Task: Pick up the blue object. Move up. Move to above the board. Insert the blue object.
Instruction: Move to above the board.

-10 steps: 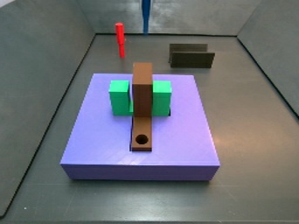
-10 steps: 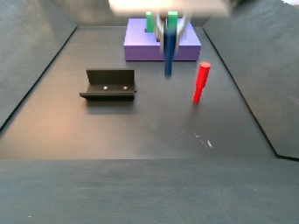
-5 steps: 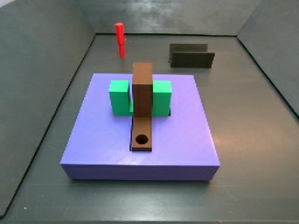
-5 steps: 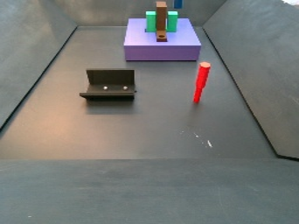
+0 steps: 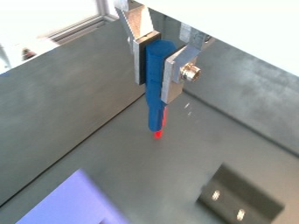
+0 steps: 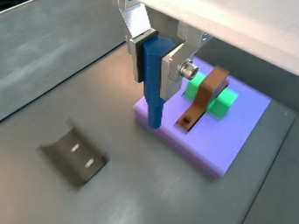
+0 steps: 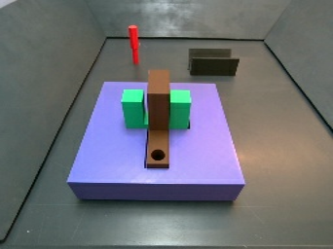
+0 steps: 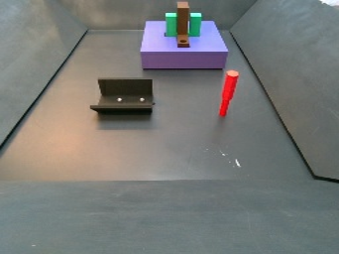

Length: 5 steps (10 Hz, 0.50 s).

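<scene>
In both wrist views the gripper [image 5: 160, 59] [image 6: 158, 54] holds the blue object [image 5: 156, 83] [image 6: 153, 80] upright, its jaws clamped on the upper end; neither side view shows them. The board [image 7: 159, 115] runs through the green block [image 7: 135, 108] on the purple slab [image 7: 196, 156], its hole at 6 o'clock. In a wrist view, the peg hides most of the red peg [image 5: 159, 133].

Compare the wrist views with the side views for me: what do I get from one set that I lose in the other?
Only the wrist views show the gripper, its jaws shut on the blue object, hanging high above the floor.

Only the side views show the whole purple slab unobstructed; the gripper is out of frame there.

Both sets show the board through the green block, the red peg and the fixture.
</scene>
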Available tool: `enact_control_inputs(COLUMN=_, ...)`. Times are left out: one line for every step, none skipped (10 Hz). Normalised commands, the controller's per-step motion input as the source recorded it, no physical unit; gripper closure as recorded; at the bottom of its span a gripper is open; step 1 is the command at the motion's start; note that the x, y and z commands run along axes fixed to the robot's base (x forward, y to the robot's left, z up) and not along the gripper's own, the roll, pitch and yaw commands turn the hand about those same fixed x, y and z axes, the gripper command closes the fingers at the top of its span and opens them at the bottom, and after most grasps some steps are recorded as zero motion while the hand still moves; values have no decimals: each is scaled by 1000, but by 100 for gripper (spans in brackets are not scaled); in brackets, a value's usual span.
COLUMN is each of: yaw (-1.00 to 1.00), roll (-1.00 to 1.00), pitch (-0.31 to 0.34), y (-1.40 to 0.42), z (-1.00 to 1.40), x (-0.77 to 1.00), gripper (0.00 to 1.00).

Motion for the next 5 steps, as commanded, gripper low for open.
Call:
enact_control_inputs(yaw=39, roll=21, pitch=69, y=-1400, z=199, x=33, gripper=100)
enact_control_inputs(yaw=24, roll=-4, pitch=76, y=-1400, z=203, x=47, gripper=100)
enact_control_inputs(yaw=12, roll=9, pitch=100, y=-1400, z=202, x=81, gripper=100)
enact_control_inputs(yaw=11, roll=15, pitch=135, y=-1400, z=216, x=140, gripper=100)
enact_control_inputs(yaw=10, roll=20, pitch=158, y=-617, z=104, x=100, gripper=100)
